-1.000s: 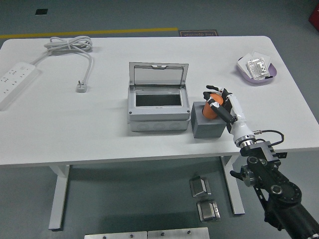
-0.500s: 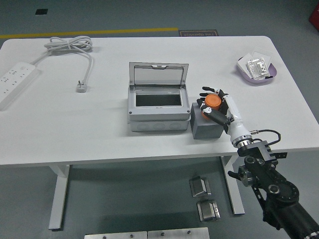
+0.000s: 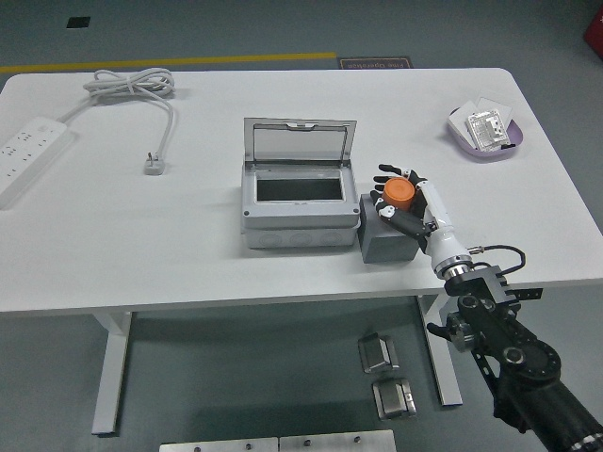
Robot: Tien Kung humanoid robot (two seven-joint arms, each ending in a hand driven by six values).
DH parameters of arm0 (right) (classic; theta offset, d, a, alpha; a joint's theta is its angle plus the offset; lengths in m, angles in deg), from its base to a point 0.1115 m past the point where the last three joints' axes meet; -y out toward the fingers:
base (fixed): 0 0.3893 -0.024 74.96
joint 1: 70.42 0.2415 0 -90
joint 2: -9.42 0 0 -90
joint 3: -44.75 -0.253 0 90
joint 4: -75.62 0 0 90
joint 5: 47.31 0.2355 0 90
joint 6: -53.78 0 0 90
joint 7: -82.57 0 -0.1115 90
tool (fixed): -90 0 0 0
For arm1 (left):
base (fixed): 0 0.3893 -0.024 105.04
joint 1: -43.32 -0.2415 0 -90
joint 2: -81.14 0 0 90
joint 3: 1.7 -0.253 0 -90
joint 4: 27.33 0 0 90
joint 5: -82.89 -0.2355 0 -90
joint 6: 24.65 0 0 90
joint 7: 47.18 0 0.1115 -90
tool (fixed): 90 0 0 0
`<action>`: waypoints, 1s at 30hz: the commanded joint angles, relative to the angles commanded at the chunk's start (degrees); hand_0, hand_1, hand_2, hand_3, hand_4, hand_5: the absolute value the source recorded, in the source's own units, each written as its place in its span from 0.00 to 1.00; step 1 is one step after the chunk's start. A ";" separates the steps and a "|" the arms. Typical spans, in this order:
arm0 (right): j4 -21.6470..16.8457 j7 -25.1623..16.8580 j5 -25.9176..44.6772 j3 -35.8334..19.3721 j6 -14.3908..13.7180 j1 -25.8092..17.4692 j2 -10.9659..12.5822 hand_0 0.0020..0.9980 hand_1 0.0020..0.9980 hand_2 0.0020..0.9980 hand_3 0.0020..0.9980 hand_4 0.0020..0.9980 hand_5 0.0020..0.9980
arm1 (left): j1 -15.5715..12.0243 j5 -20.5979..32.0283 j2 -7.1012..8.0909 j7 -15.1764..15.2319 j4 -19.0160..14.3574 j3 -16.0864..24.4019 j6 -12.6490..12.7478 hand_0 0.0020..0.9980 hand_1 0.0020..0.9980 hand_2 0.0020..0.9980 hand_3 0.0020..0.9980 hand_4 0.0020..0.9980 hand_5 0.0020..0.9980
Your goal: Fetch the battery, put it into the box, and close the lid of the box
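— Battery [image 3: 398,193]?
— Orange, gripped in the right hand [image 3: 407,201] above the grey block [image 3: 384,242], near the table's [image 3: 188,245] front edge.
— Axis?
— Roughly upright, round end facing up.
— Box [image 3: 299,209]?
— Just left, lid [image 3: 300,141] raised.

One view only: my head camera sits high on my side, looking forward and down over the whole white table [image 3: 188,254], its near edge toward the bottom.

Right arm [image 3: 509,353] black, jointed; hand [image 3: 411,201] white-backed, black fingers; thin black cable at wrist.
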 joint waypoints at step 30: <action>-0.60 1.41 1.97 0.84 -2.13 0.55 -0.02 0.62 0.49 0.46 0.44 0.09 0.00 | -0.27 -0.42 -0.22 -0.08 0.00 -0.01 -0.29 0.61 0.63 0.63 0.68 0.71 0.19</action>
